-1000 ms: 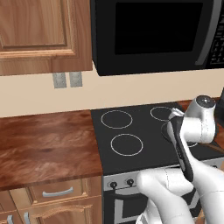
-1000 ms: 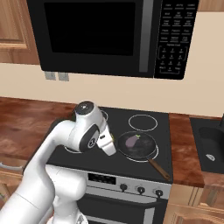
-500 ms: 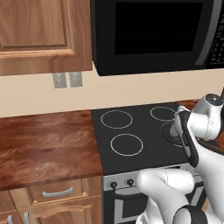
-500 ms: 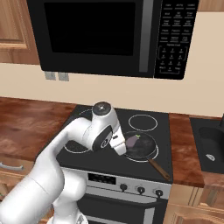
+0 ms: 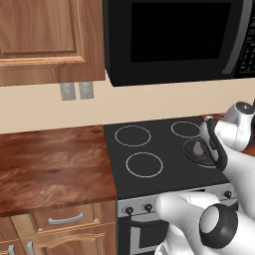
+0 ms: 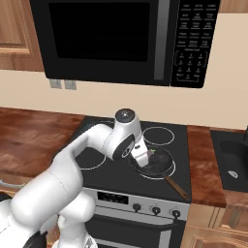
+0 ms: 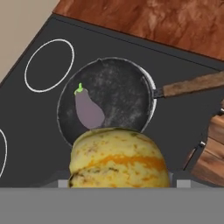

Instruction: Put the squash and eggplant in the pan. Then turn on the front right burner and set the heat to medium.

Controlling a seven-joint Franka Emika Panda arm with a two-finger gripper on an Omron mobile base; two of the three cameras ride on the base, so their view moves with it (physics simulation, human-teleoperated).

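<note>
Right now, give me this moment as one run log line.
end effector: holding squash above pan | eggplant: in pan | squash: not yet released

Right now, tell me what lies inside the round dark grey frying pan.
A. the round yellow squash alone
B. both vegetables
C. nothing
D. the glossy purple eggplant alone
D: the glossy purple eggplant lies in the dark grey frying pan, while the round yellow squash sits in the gripper above it.

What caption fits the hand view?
Yellow squash held over the pan, where the eggplant already lies.
</note>
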